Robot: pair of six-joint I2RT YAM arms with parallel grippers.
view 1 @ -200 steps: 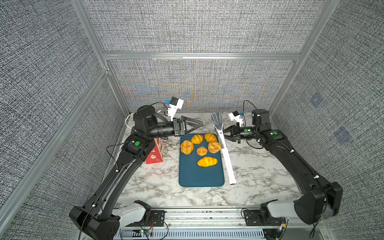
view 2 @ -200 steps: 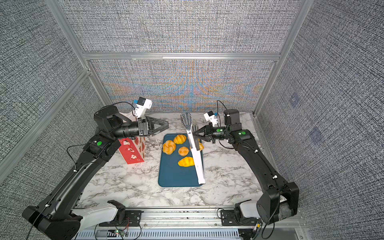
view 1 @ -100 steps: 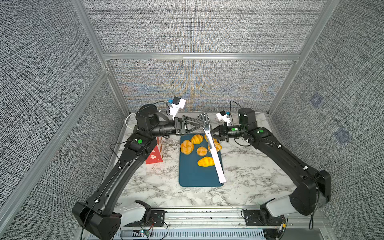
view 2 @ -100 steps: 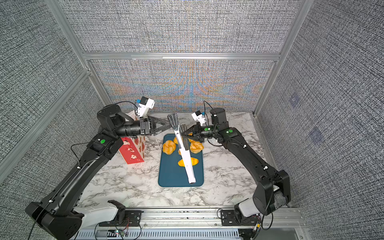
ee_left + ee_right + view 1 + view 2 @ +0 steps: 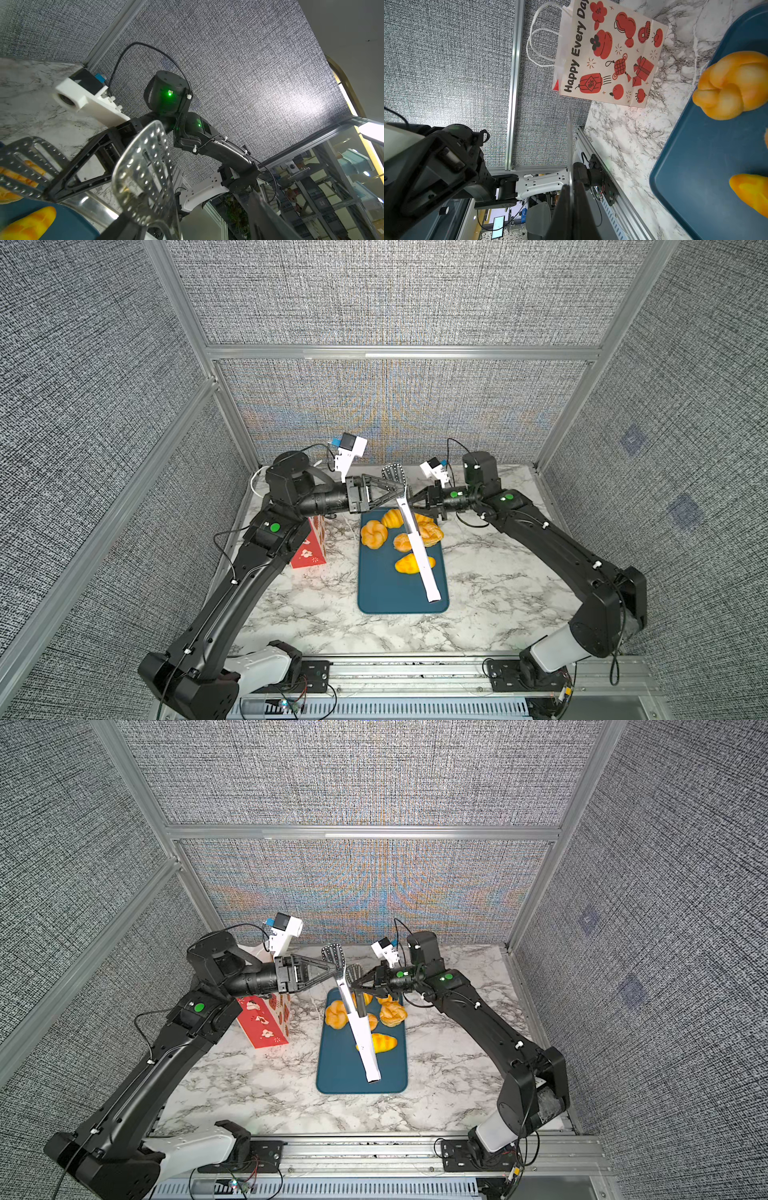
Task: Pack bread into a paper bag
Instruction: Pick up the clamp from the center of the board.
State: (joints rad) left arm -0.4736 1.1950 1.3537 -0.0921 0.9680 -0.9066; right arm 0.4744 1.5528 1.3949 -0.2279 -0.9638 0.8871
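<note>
Above the far end of the blue tray (image 5: 395, 589), my right gripper (image 5: 352, 984) is clamped on a pair of white-handled tongs (image 5: 419, 551). Their perforated heads rise past the tray's far edge, and the handle slants out over its middle. My left gripper (image 5: 333, 968) straddles the tongs' neck with its jaws apart; whether it touches the metal, I cannot tell from these angles. The bread (image 5: 374, 534) lies loose on the tray's far half, under the tongs. The paper bag (image 5: 608, 54) stands upright on the marble table (image 5: 498, 572) just beside the tray's left edge, beneath my left arm. Should my right let go before my left bites, the tongs would likely drop onto the bread. A low left elbow could tip the bag.
</note>
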